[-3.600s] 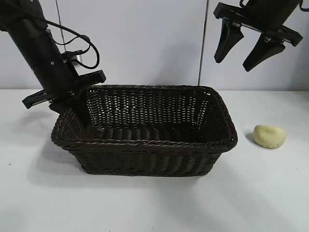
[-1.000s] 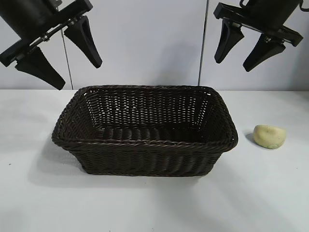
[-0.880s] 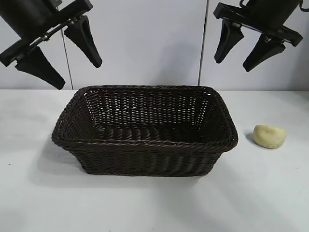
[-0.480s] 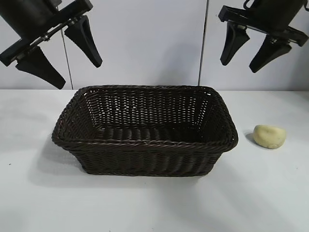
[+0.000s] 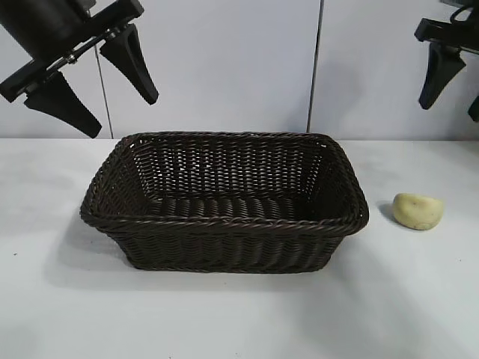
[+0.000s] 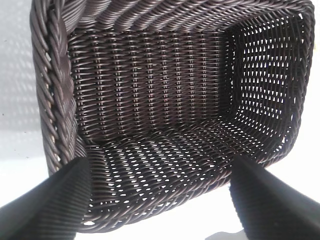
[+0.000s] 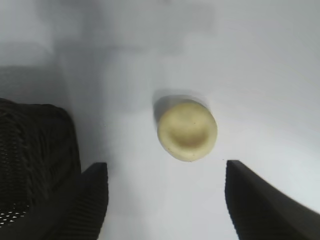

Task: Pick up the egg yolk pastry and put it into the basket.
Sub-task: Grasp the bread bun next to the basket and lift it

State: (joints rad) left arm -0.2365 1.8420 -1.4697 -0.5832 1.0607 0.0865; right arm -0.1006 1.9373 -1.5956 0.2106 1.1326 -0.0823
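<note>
The egg yolk pastry (image 5: 418,211), a small pale yellow lump with a dented top, lies on the white table to the right of the basket (image 5: 224,223). The basket is dark brown wicker with nothing inside it. My right gripper (image 5: 450,108) hangs high at the right edge, above the pastry, open and holding nothing. In the right wrist view the pastry (image 7: 187,130) lies just beyond the open right gripper (image 7: 166,165). My left gripper (image 5: 123,116) hangs open and high over the basket's left end. In the left wrist view the left gripper (image 6: 160,162) frames the basket's bottom (image 6: 150,90).
White table surface (image 5: 239,314) surrounds the basket, with a grey panelled wall (image 5: 239,60) behind. A corner of the basket (image 7: 35,150) sits close beside the right gripper's finger in the right wrist view.
My right gripper has moved to the right, from above the basket's right end to over the pastry. The left gripper, basket and pastry have stayed still over the last second.
</note>
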